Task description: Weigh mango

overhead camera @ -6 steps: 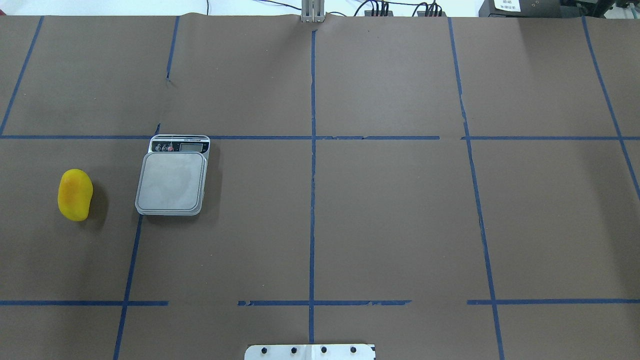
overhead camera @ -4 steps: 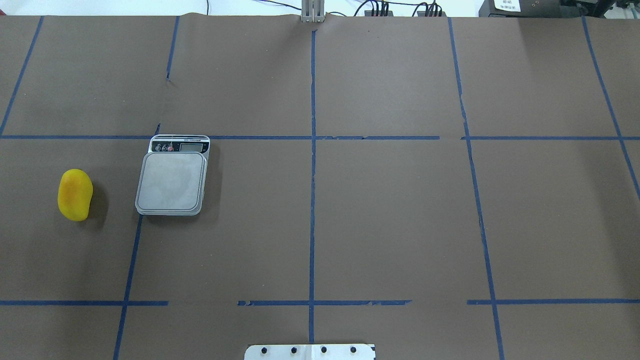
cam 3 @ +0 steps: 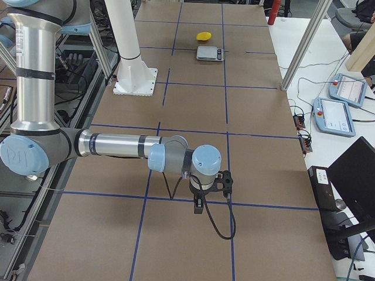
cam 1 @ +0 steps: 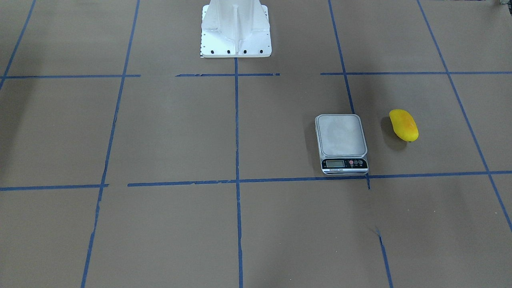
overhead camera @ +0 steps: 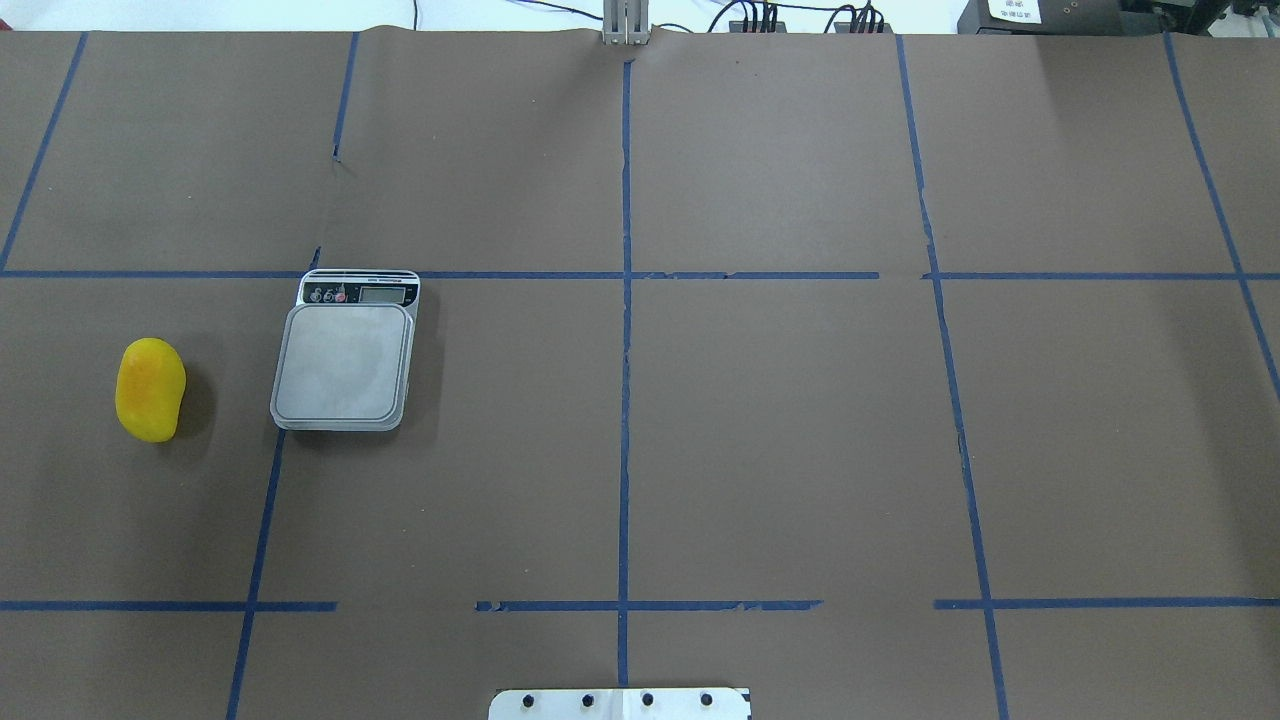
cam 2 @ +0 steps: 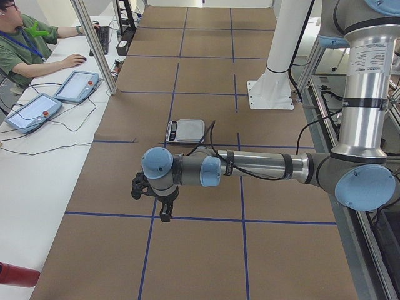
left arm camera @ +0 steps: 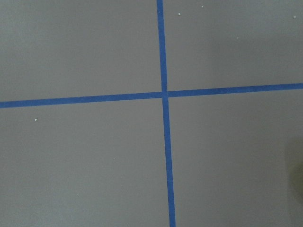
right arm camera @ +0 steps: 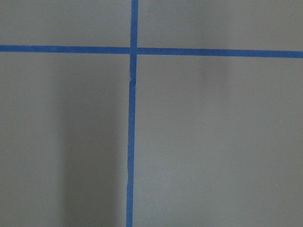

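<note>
Where the mango (overhead camera: 150, 390) lies: left of overhead frame, beside the scale (overhead camera: 343, 362), apart
Left gripper (cam 2: 164, 212): lower left of side view, cannot tell whether open
Right gripper (cam 3: 199, 205): equally unclear

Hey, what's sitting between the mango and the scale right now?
Nothing: only bare brown paper separates the mango from the scale, and the overhead view shows this most clearly.
</note>
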You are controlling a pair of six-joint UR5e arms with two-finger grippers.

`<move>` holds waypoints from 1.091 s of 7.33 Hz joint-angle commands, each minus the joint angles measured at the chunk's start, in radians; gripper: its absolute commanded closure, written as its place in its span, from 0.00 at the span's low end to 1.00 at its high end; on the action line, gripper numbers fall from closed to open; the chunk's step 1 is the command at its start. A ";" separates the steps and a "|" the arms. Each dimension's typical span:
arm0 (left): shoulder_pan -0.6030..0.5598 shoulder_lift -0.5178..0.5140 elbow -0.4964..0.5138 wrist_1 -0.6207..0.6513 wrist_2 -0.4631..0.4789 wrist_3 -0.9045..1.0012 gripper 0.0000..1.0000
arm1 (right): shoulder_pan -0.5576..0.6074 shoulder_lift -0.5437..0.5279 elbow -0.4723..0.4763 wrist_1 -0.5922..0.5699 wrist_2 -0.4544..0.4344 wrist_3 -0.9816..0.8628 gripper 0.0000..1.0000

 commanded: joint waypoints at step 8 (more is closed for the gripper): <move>0.617 0.011 -0.022 -0.515 0.292 -0.911 0.00 | 0.000 0.000 0.000 0.000 0.000 0.000 0.00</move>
